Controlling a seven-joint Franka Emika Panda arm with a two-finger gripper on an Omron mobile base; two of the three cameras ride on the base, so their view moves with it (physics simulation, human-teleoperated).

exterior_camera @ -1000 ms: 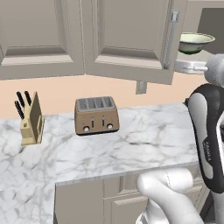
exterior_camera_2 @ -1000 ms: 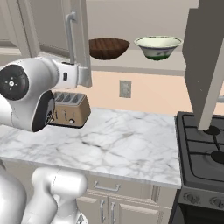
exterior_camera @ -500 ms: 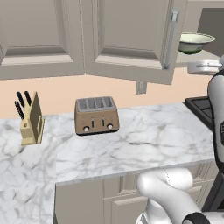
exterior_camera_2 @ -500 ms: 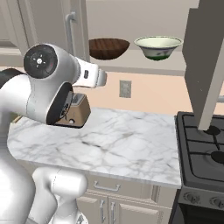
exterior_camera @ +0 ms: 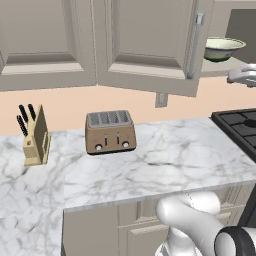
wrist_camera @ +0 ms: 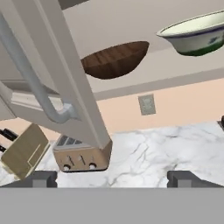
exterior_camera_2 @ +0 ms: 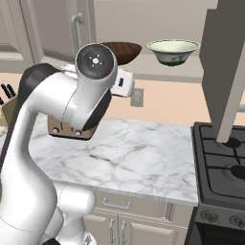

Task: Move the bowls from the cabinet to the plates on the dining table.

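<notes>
Two bowls sit on the open cabinet's shelf [exterior_camera_2: 158, 72]: a dark brown wood-grain bowl [wrist_camera: 116, 59] [exterior_camera_2: 125, 50] and, to its right, a pale green-cream bowl [wrist_camera: 197, 37] [exterior_camera_2: 173, 50] [exterior_camera: 223, 48]. My gripper [wrist_camera: 113, 179] is open and holds nothing. It sits below and in front of the shelf, apart from both bowls and tilted downward. The cabinet door [wrist_camera: 57, 78], with its long bar handle [wrist_camera: 30, 83], stands open close on the hand's left. The plates and the dining table are out of view.
Below the shelf runs a marble worktop [exterior_camera: 165, 160] with a toaster [exterior_camera: 111, 131] and a knife block [exterior_camera: 35, 136]. A black stove [exterior_camera_2: 222, 162] is at the right. A second open door panel [exterior_camera_2: 227, 72] hangs right of the green bowl. My arm's elbow [exterior_camera_2: 95, 62] rises beside the shelf.
The arm has swung up and to the right, bringing the hand nearer the shelf; in the left base view the arm has mostly left the frame. The jaws stayed open and the bowls have not moved.
</notes>
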